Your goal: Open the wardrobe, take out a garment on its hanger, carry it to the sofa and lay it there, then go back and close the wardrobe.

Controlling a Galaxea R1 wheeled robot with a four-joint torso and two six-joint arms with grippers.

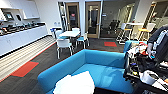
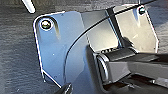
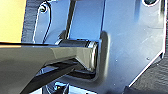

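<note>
Garment (image 1: pixel 75 83): white, thin, limp, lying on sofa (image 1: pixel 100 65) seat's near edge | I judge it light, best held by its hanger | my fingers: cannot tell.

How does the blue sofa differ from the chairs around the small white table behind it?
The sofa is bright blue, upholstered, wide and low to the floor; the chairs are white, small and stand on thin legs. A white garment lies on the sofa; I can see nothing on the chairs. Both stand on the dark carpet.
</note>
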